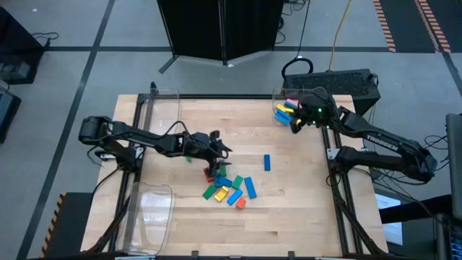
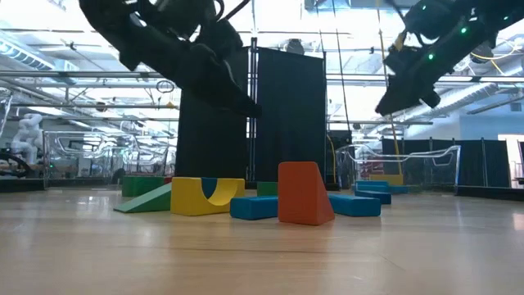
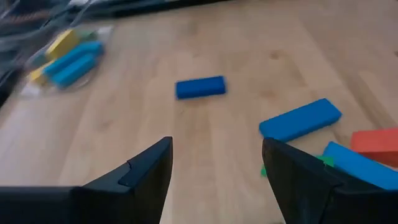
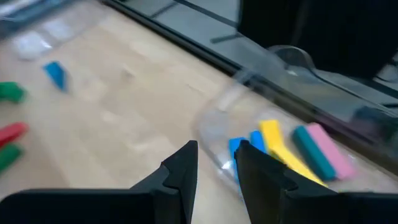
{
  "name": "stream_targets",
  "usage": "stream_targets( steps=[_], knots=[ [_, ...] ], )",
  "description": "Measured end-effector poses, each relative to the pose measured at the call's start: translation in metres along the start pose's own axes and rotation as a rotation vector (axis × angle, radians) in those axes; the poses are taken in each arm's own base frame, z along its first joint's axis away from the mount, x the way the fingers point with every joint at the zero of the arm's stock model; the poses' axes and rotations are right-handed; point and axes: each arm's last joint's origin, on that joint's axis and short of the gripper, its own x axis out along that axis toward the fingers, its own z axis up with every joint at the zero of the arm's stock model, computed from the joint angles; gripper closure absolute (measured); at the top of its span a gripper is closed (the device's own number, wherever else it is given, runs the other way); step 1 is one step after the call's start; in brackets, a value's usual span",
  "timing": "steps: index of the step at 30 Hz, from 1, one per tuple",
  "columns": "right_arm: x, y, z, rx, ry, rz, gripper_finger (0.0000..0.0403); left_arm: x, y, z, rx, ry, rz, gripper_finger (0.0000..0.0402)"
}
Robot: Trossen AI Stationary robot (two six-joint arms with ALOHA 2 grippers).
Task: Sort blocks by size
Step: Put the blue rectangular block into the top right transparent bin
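A pile of blocks [image 1: 227,188] in blue, green, yellow and red lies on the wooden table near its middle; the low view shows it too [image 2: 246,201]. A single blue block [image 1: 267,162] lies apart to the right and also shows in the left wrist view [image 3: 200,87]. My left gripper [image 1: 220,148] hangs open and empty above the pile's far side [image 3: 214,162]. My right gripper [image 1: 296,124] hovers over a clear bin [image 1: 283,97] at the far right, fingers a narrow gap apart with nothing between them [image 4: 216,155]. Yellow, blue, teal and pink blocks [image 4: 280,146] lie in that bin.
A clear bin [image 1: 155,209] stands at the near left and another [image 1: 164,97] at the far left. A long blue block [image 3: 300,118] and a red one [image 3: 376,140] lie just ahead of my left gripper. Bare wood lies at the table's near right.
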Motion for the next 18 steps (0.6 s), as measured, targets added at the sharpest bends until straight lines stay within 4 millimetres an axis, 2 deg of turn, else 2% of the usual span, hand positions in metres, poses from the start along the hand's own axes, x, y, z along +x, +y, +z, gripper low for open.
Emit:
stream_targets(
  steps=[7,18],
  knots=[
    [-0.017,0.027,-0.004,-0.001,-0.034,0.160,0.0298,0.029,0.003,0.002,0.052,-0.019,-0.157,0.0153],
    [-0.031,0.062,-0.020,-0.016,0.031,0.358,0.0298,0.074,0.003,0.000,0.171,0.056,-0.325,0.0153]
  ],
)
